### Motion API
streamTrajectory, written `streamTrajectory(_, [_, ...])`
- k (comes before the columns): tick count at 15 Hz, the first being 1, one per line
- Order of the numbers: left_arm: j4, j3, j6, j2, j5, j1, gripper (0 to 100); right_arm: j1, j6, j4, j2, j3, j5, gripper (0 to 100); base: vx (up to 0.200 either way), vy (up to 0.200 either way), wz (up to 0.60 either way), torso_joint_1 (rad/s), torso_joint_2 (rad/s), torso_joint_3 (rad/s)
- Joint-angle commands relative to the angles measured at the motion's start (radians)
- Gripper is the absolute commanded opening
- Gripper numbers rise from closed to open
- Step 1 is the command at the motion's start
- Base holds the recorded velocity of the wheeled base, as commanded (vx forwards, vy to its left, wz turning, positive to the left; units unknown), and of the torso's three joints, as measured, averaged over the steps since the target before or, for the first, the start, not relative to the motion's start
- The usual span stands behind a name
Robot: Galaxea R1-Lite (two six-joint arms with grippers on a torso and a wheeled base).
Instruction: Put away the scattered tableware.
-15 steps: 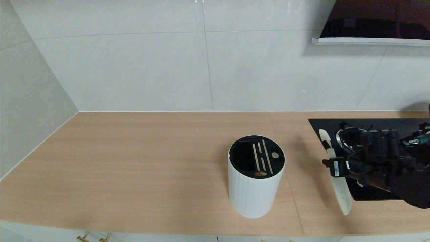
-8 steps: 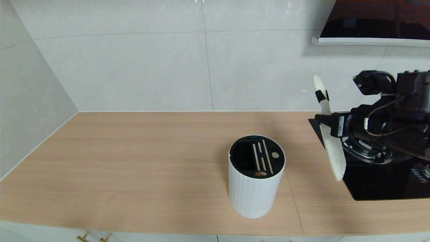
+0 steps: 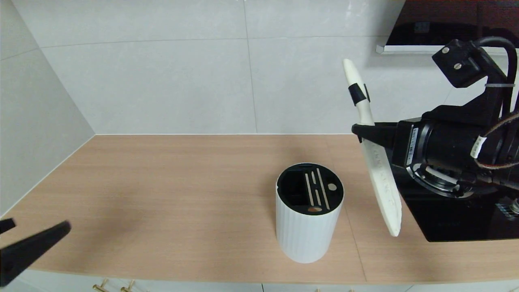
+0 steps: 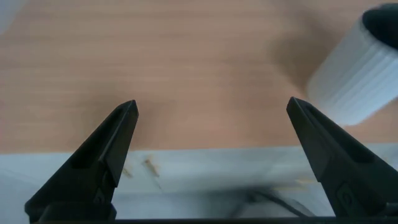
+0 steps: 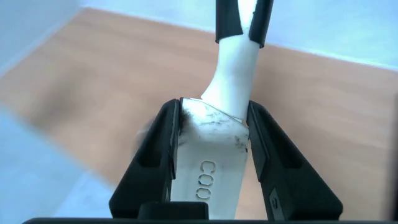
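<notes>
A white knife [image 3: 383, 186] with a black band on its handle hangs tilted in the air, tip down, just right of the white ribbed holder [image 3: 309, 227]. My right gripper [image 3: 361, 132] is shut on the knife where blade meets handle; the right wrist view shows the knife [image 5: 227, 143] pinched between the two black fingers [image 5: 165, 146]. The holder stands upright on the wooden counter [image 3: 182, 182], its black top showing slots and one large compartment. My left gripper [image 3: 38, 225] is at the counter's front left corner, open and holding nothing, with the holder [image 4: 354, 81] farther off.
A black cooktop [image 3: 446, 231] with a metal burner ring [image 3: 436, 178] lies at the right under the arm. A range hood [image 3: 446, 24] hangs above it. Tiled walls close the back and left. Drawer handles [image 3: 101, 288] sit below the counter's front edge.
The right arm has lifted the knife from the cooktop's edge, up and left toward the holder. The left gripper has come into view at the lower left.
</notes>
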Motion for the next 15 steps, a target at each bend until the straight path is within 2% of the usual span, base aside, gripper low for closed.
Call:
streamTrajectory(1, [-0.124,-0.259,-0.294,0.483,-0.022,-0.279,100,0.091,0.022,0.035,0.004,0.002,-0.005,0,0.000,0.000,0.00,0.000,0.00,0.000])
streamTrajectory(2, [-0.224,-0.253,-0.341,0.540,-0.022,-0.311,100,0.111,0.023,0.035,0.018,0.000,-0.025,0,0.000,0.000,0.00,0.000,0.00,0.000])
streamTrajectory(3, [-0.285,-0.247,-0.361,0.572,-0.024,-0.331,100,0.126,0.023,0.032,0.027,0.000,-0.039,0,0.000,0.000,0.00,0.000,0.00,0.000])
streamTrajectory(4, [-0.382,-0.242,-0.384,0.631,-0.024,-0.392,100,0.159,0.026,0.032,0.047,0.002,-0.062,0,0.000,0.000,0.00,0.000,0.00,0.000])
streamTrajectory(6, [-0.477,-0.234,-0.406,0.677,-0.022,-0.472,100,0.178,0.059,0.031,0.081,-0.001,-0.102,0,0.000,0.000,0.00,0.000,0.00,0.000])
streamTrajectory(7, [-0.559,-0.224,-0.421,0.733,-0.026,-0.527,100,0.186,0.069,0.026,0.110,0.005,-0.106,0,0.000,0.000,0.00,0.000,0.00,0.000])
streamTrajectory(9, [-0.638,-0.219,-0.421,0.784,-0.026,-0.572,100,0.192,0.069,0.017,0.129,0.006,-0.108,0,0.000,0.000,0.00,0.000,0.00,0.000])
streamTrajectory(10, [-0.726,-0.219,-0.423,0.844,-0.026,-0.610,100,0.220,0.066,0.012,0.130,0.015,-0.109,0,0.000,0.000,0.00,0.000,0.00,0.000])
streamTrajectory(12, [-0.829,-0.199,-0.424,0.896,-0.018,-0.650,100,0.261,0.068,0.012,0.133,0.008,-0.141,0,0.000,0.000,0.00,0.000,0.00,0.000])
streamTrajectory(14, [-0.934,-0.161,-0.424,0.890,-0.021,-0.664,100,0.294,0.066,-0.019,0.159,0.003,-0.223,0,0.000,0.000,0.00,0.000,0.00,0.000])
streamTrajectory(15, [-0.947,-0.158,-0.424,0.888,-0.019,-0.664,100,0.297,0.066,-0.029,0.164,0.003,-0.232,0,0.000,0.000,0.00,0.000,0.00,0.000])
